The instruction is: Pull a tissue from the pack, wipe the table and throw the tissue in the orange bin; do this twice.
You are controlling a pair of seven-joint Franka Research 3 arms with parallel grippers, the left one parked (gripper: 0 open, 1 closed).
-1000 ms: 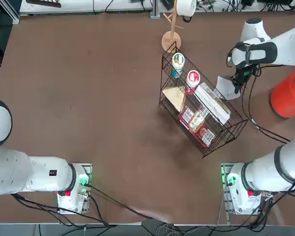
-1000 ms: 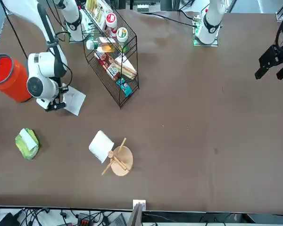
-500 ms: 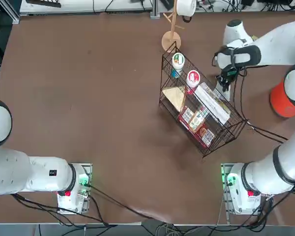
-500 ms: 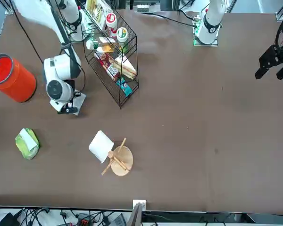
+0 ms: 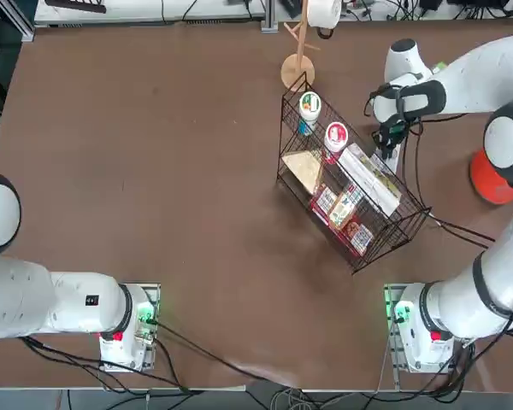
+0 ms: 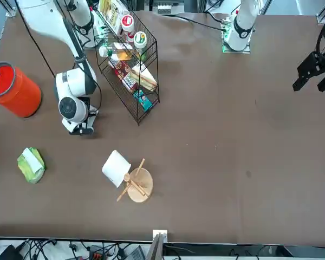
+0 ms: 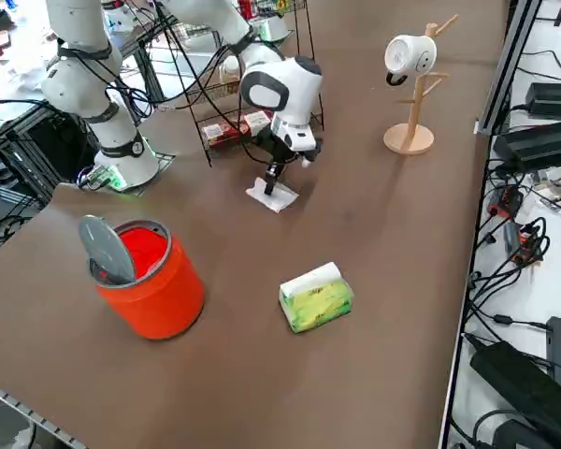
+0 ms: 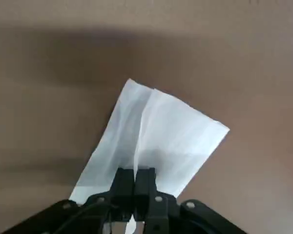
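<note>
R gripper [image 8: 134, 181] low over the dark-brown matte bench [image 5: 154, 171], fingers pressed together, pinching the middle of a thin white paper tissue [image 8: 151, 136] so the rest lies flat on the surface, prob for wiping. It's just beside the black wire basket [image 5: 346, 192]. Soft bright-green plastic tissue pack [image 7: 316, 297] sits apart; round orange-red plastic bin [image 7: 150, 279] w/ lid tilted open, prob ready for the drop

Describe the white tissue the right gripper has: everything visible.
The thin white paper tissue, creased down the middle, lies spread flat on the dark-brown table. The right gripper is shut on its middle, pressing it to the tabletop beside the black wire basket, apart from the bright-green tissue pack.
</note>
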